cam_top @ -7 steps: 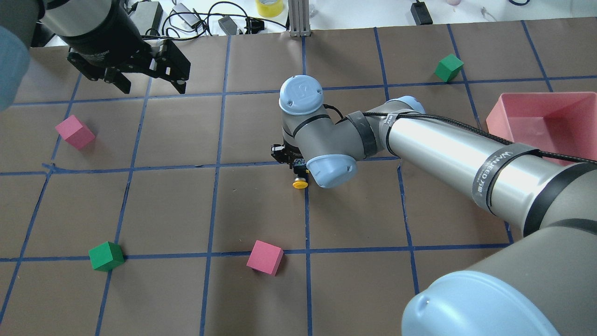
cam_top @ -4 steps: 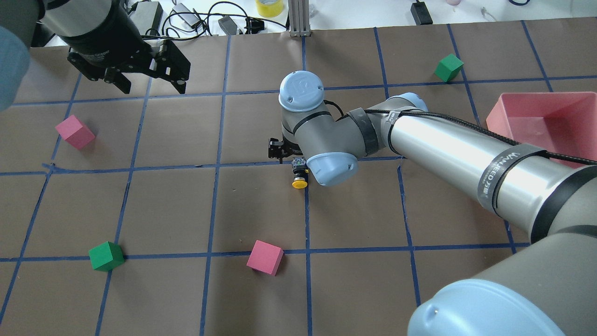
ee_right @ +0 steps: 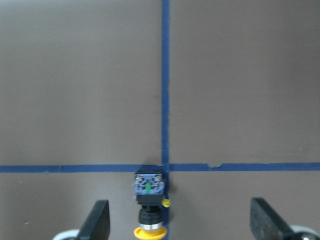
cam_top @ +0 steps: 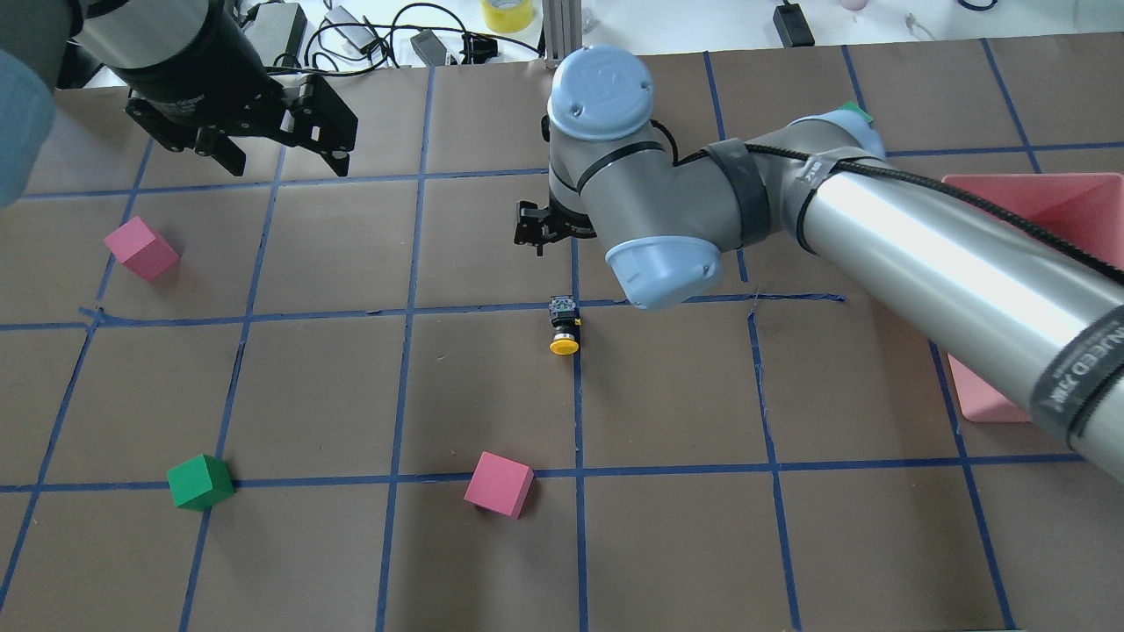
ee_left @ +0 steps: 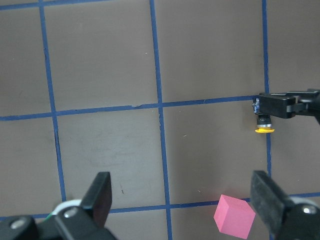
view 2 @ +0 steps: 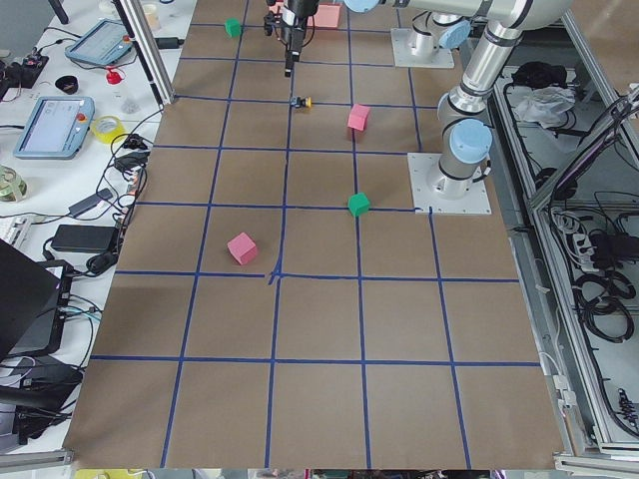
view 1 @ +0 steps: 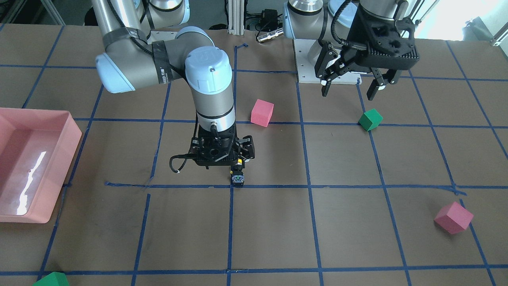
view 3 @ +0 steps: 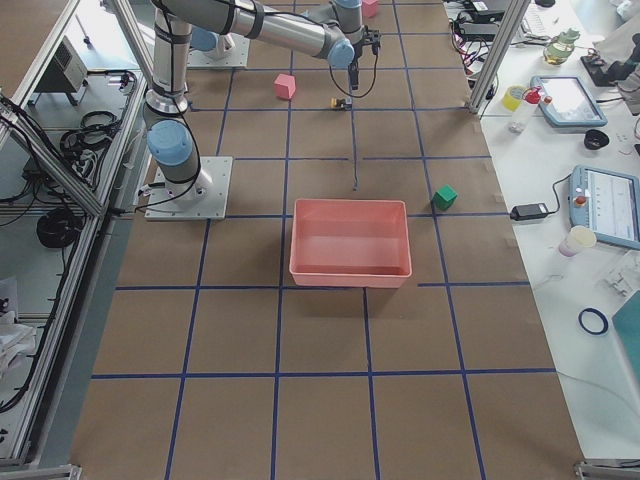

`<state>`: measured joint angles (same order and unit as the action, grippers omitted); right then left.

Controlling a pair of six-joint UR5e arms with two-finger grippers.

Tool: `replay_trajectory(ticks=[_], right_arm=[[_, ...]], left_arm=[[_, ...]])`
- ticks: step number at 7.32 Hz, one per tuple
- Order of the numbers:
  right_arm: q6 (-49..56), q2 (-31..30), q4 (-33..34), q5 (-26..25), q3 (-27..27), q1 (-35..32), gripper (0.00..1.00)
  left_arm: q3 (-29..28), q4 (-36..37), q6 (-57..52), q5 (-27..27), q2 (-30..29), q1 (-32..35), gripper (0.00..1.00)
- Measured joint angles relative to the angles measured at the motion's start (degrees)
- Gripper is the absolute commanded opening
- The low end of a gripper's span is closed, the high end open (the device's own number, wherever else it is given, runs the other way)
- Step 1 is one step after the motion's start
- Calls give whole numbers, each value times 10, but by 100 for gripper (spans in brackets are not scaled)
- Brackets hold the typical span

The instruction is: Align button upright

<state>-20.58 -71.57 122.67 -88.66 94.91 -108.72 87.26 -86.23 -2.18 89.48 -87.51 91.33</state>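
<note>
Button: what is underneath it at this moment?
The button lies on its side on the brown paper table cover, beside a crossing of blue tape lines. Blue tape runs under one end of it; the patch directly under its body is covered.

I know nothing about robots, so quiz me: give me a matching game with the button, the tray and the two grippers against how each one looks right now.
Things:
1 button
2 tray
3 left gripper
4 right gripper

States:
A open, above the button
B lying on its side on blue tape
C pink
D open, well away from the button

Pairs: 1-B, 2-C, 3-D, 4-A
</note>
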Motion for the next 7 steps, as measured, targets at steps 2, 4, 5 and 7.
replay_trajectory(ticks=[2,4,5,7], right_arm=[[76,-72,-120,1,-13,81,100],[114,-140,-205,-5,-23,141,100],[120,-164,-244,-12,-26,153,100],[126,-187,-297,-37,-42,159,100]], left_arm=[[0,0,-1,0,-2,0,100],[0,0,-1,0,-4,1,100],[-1,0,0,0,-6,1,100],[-2,0,0,-1,-7,2,100]])
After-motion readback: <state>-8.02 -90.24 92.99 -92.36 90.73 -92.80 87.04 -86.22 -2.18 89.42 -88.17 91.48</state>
